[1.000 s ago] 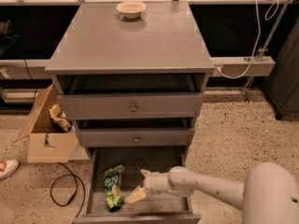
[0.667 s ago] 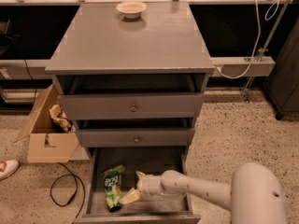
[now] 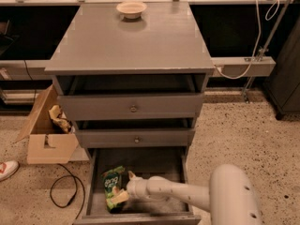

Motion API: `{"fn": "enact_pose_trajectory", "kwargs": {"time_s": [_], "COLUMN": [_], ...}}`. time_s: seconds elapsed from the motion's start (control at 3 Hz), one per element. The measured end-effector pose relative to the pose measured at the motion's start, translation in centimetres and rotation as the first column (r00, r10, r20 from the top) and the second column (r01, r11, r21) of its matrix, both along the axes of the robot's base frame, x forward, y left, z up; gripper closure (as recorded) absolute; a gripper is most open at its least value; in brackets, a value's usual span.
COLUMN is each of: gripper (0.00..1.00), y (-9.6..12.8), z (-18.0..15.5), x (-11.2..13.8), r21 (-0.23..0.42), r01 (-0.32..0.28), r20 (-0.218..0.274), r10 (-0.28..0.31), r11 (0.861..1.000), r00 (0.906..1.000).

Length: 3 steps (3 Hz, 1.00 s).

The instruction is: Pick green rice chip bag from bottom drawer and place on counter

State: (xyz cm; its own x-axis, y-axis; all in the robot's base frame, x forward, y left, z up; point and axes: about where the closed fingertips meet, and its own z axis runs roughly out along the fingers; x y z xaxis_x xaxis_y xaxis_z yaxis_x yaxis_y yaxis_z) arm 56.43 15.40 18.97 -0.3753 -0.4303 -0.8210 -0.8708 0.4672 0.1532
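Observation:
The green rice chip bag (image 3: 112, 184) lies in the left part of the open bottom drawer (image 3: 173, 162), its dark logo facing up. My gripper (image 3: 125, 187) reaches into the drawer from the right on a pale arm and sits at the bag's right edge, one pale fingertip above it and one below near the bag's lower end. The jaws look spread around the bag's edge. The grey counter (image 3: 131, 41) is the flat top of the cabinet, above the two knobbed drawers.
A small pale bowl (image 3: 131, 8) stands at the back of the counter. An open cardboard box (image 3: 44, 135) with crumpled paper sits on the floor to the left. A black cable (image 3: 63, 191) loops beside the drawer. A shoe (image 3: 7, 168) lies at far left.
My gripper has moved left across the drawer from its middle to the green bag's right edge. The bag has not visibly moved.

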Motion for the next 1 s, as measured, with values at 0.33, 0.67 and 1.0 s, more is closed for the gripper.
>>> {"fn": "enact_pose_trajectory", "kwargs": {"time_s": [0.33,0.67,1.0], "gripper": [0.00,0.27,0.50], "y": [1.5,3.9,4.9], "z": [-1.6,-3.7,-4.4], "x": [1.0,1.2,1.1], "r21": [-0.051,-0.063,-0.044], "r01": [0.046,0.055,0.043], "r20": [0.034,0.008,-0.002], "r10": [-0.044,-0.054,-0.043], "r11": [0.998,0.997,0.998], "r00": [0.9984,0.9985,0.9991]}}
